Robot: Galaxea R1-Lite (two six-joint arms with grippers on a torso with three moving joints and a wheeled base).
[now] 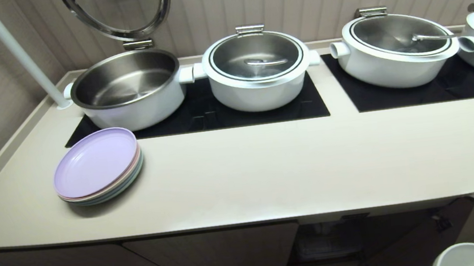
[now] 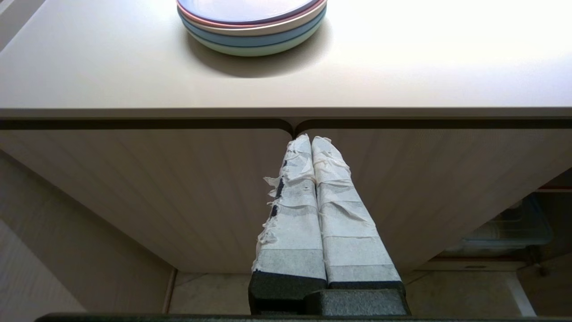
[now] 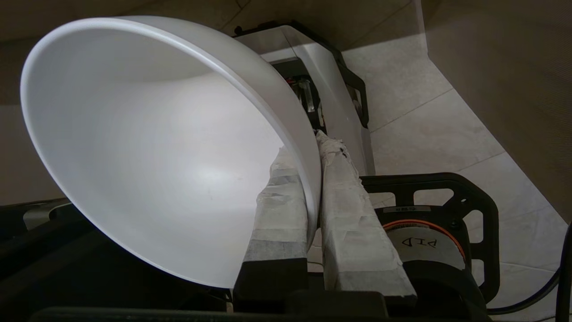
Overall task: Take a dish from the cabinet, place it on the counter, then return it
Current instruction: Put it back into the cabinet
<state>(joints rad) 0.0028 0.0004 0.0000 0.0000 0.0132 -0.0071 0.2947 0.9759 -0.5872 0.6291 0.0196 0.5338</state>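
Note:
The dish, a plain white bowl, hangs tilted with its open side toward the wrist camera. My right gripper is shut on its rim, one taped finger inside the bowl and one outside. In the head view only the dish's rim shows, at the lower right corner, below the level of the counter. The cabinet runs under the counter, and one compartment stands open and dark. My left gripper is shut and empty, parked in front of the cabinet's closed ribbed doors.
A stack of pastel plates, lilac on top, sits at the counter's left front. Several white pots stand on the black hob panels at the back, one with its lid raised and the others lidded. My own base and tiled floor lie below the dish.

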